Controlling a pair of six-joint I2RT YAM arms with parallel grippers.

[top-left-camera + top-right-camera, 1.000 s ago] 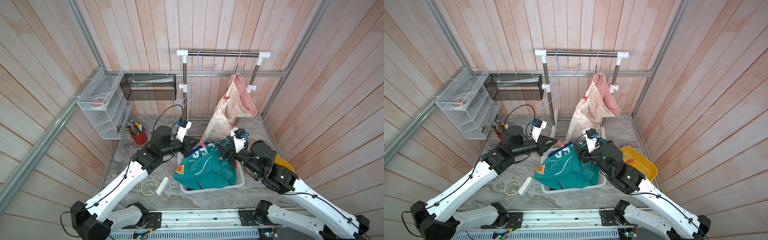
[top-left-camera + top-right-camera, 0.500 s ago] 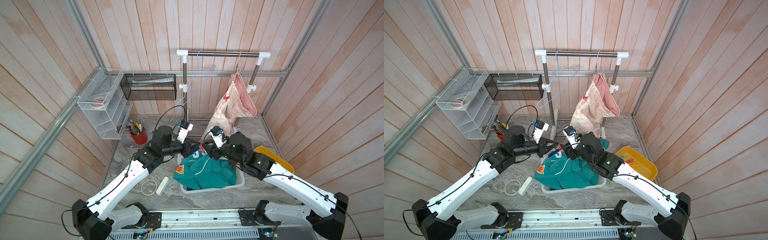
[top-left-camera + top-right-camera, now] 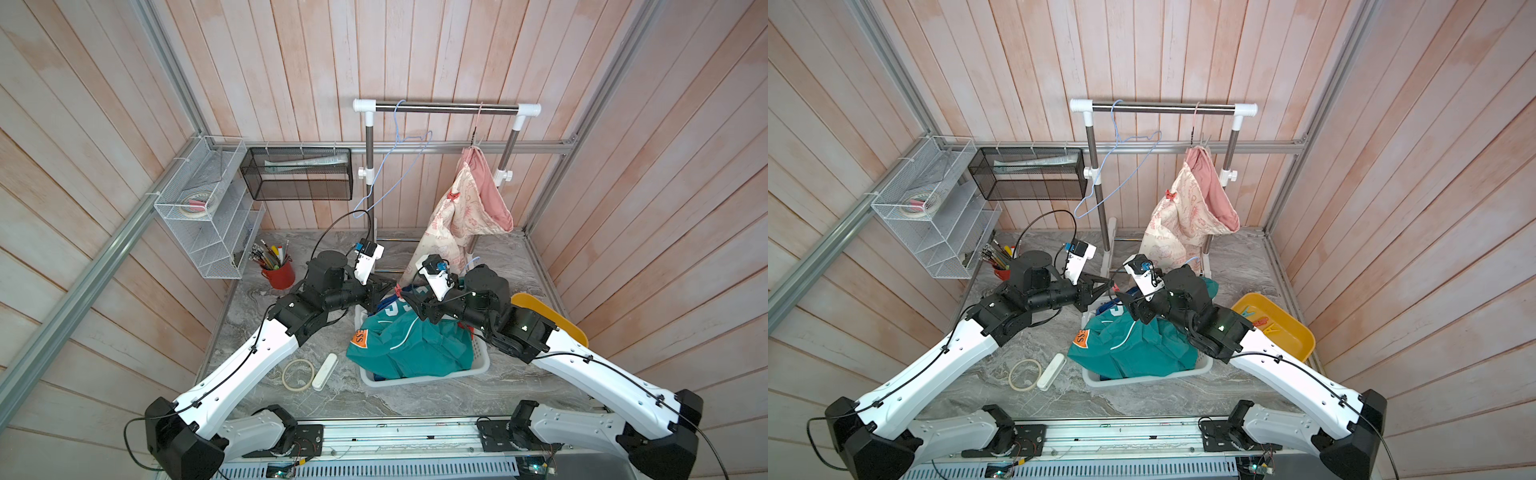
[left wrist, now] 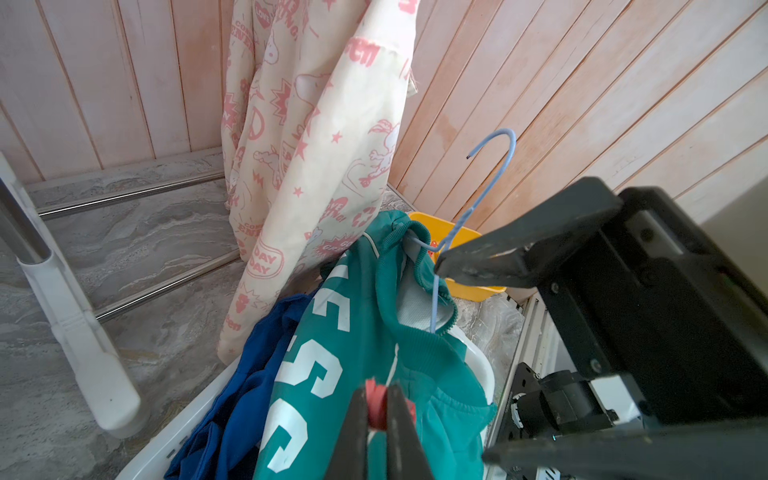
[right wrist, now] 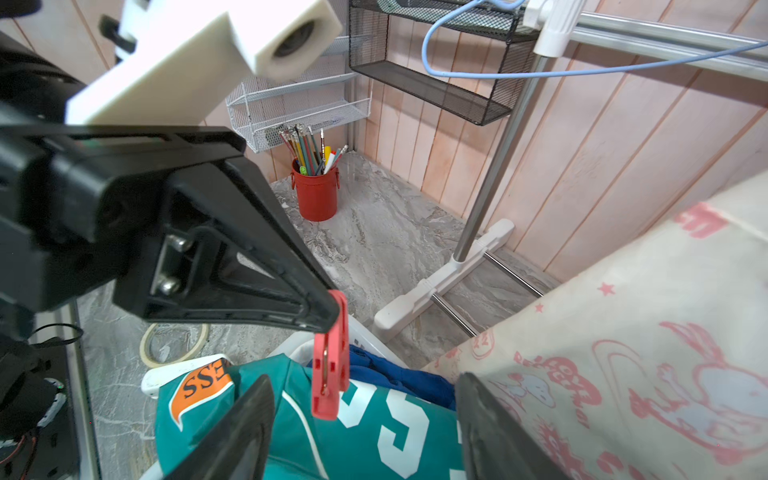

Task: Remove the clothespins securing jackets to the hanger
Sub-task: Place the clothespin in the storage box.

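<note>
Item one: left gripper [image 5: 332, 311], its black fingers [image 4: 352, 436] pressed together on the top end of a small red-coral plastic spring clothespin [image 5: 330, 365]. The pin hangs from the tips above the white plastic laundry basket [image 3: 478, 368], its lower end in front of the white lettering on the teal jacket with an orange patch [image 3: 415, 345] (whether it bites the cloth cannot be told). Item two: right gripper [image 5: 363, 378], fingers spread wide, nothing between them, facing the pin from just beside it. In the basket: the teal jacket on top, a pale blue wire hanger [image 4: 473, 205] in its collar, and a blue jacket [image 4: 245, 386] beneath. On the steel garment rail [image 3: 446, 108]: a cream pink-printed jacket with pink lining [image 3: 457, 216], a second coral clothespin [image 3: 1169, 193] clipped to it, and an empty blue wire hanger [image 3: 397, 129]. Beside the basket: a yellow plastic tray [image 3: 1293, 336] holding small loose clips [image 3: 1260, 322].
</note>
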